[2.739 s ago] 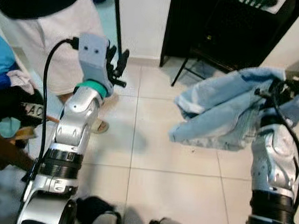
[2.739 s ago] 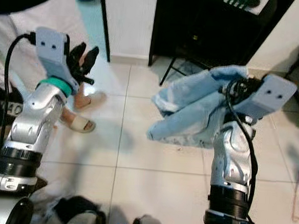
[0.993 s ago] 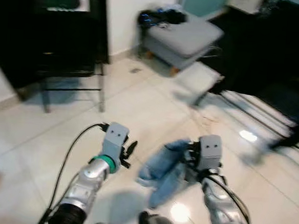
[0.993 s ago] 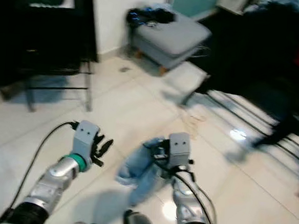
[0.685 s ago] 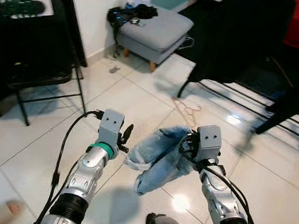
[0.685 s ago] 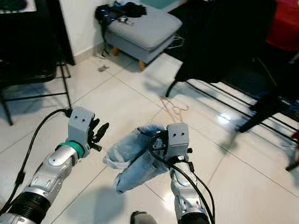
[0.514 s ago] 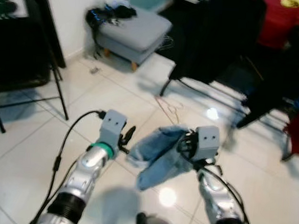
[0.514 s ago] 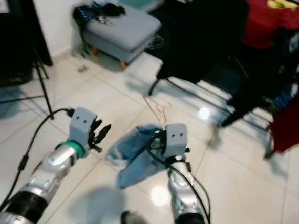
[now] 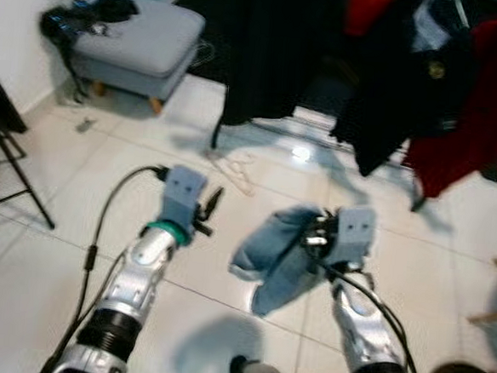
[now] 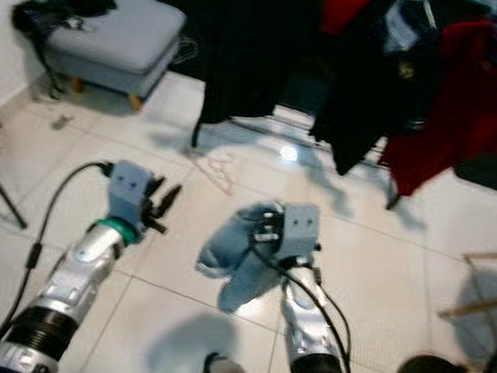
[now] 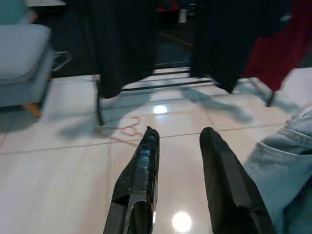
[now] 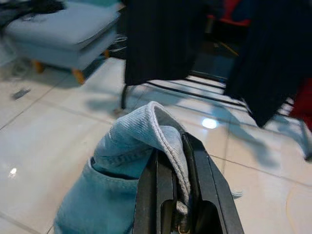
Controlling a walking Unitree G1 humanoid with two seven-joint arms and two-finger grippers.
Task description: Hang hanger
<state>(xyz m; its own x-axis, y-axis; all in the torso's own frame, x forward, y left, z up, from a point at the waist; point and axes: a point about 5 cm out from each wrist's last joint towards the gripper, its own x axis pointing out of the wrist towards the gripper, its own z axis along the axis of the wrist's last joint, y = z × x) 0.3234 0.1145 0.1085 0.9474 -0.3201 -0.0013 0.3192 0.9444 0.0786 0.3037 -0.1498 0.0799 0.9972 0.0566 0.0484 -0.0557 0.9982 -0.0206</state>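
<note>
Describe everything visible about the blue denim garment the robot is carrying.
The denim garment is light blue, faded, with stitched seams and what looks like a pocket edge. It hangs crumpled and folded from the right pincer, whose black fingers are shut on a hemmed fold of it. The rest droops toward the left pincer without touching it, held above the white tiled floor. No hanger can be made out in it.

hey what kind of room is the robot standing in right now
Probably a living area at home used for drying or storing laundry: a clothes rack hung with dark and red garments, a grey footstool, and a white tiled floor.
</note>
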